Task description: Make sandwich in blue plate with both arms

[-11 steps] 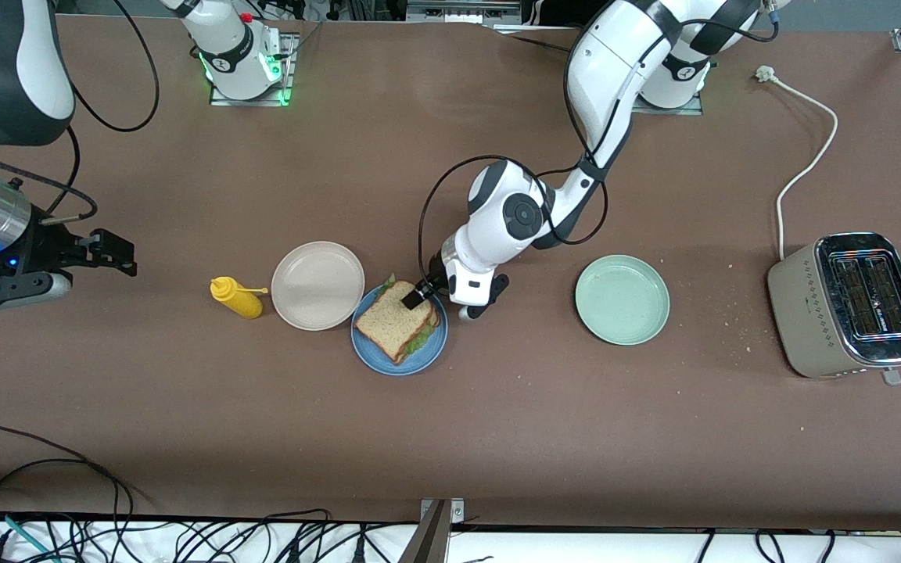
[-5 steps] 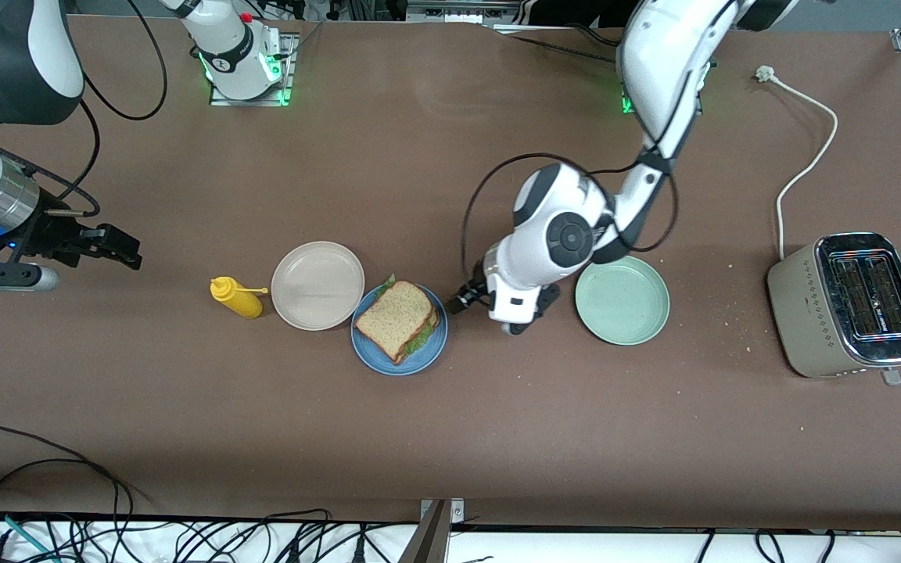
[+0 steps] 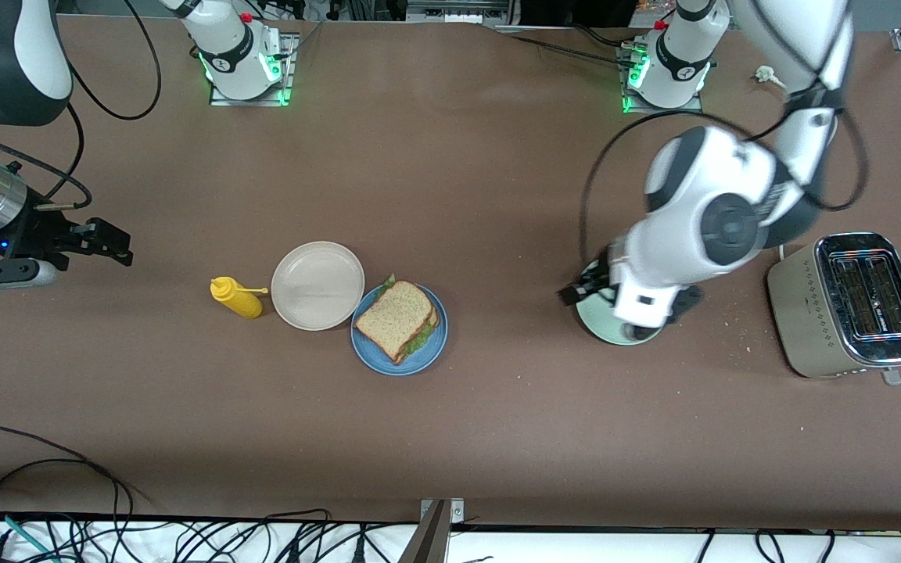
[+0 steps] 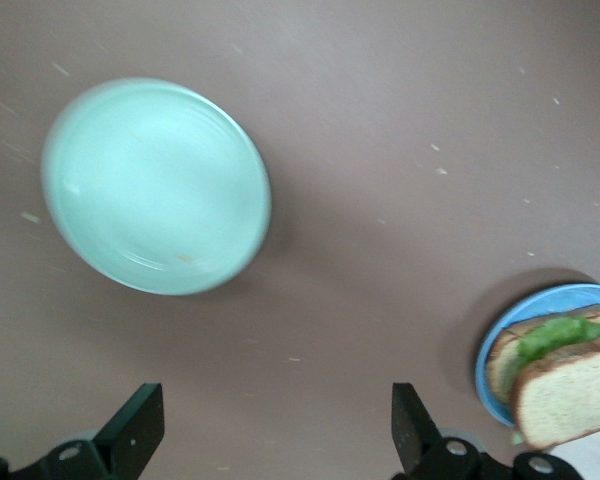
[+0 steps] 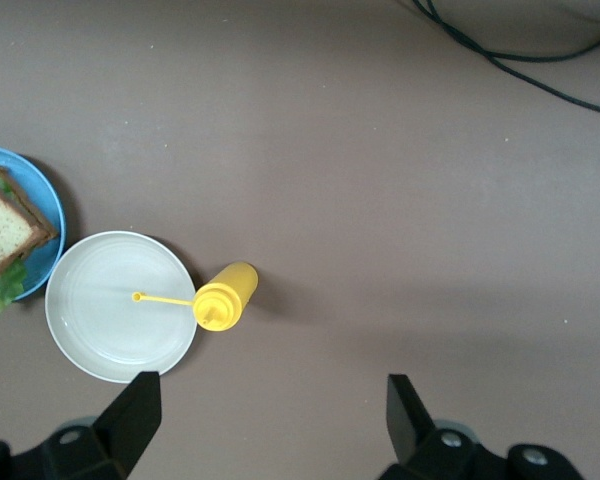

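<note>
Front view: the sandwich (image 3: 398, 319) lies on the blue plate (image 3: 433, 352), two brown slices with green lettuce showing at the edge between them. The blue plate touches a beige plate (image 3: 317, 285), which sits toward the right arm's end of the desk (image 3: 450, 438); a yellow squeeze bottle (image 3: 235, 298) lies just beside the beige plate, its thin nozzle reaching over that plate's rim. The left gripper (image 4: 270, 440) hangs over the mint-green plate (image 3: 599, 328) with its jaws spread wide and nothing between them; the left wrist view shows that plate (image 4: 155, 185) below. A toaster (image 3: 849, 305) stands at the left arm's end. The right gripper (image 5: 270, 435) waits over bare desk at the right arm's end, jaws also apart and empty
</note>
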